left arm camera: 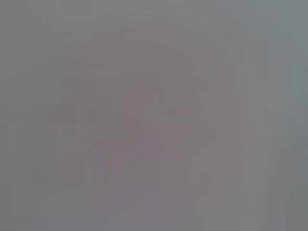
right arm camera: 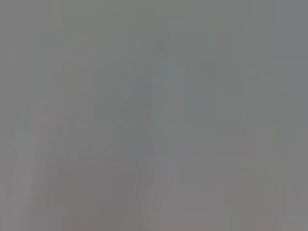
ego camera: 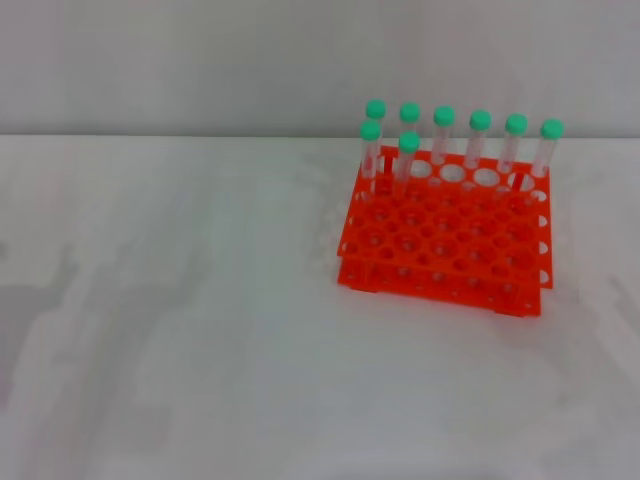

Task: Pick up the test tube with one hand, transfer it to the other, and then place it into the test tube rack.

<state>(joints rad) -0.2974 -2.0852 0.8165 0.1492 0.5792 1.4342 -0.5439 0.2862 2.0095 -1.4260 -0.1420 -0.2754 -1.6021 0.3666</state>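
You've got the bright orange-red plastic two-tier test tube rack (ego camera: pixel 445 235) sitting on the white counter (ego camera: pixel 180 330), right of centre in the head view. Eight slim clear tubes with round green caps (ego camera: pixel 444 116) stand upright in it: six along the back row, two just in front at the left end. No loose tube shows on the counter. Neither claw is in the head view, and both wrist views show nothing readable, so you can't tell either claw's state.
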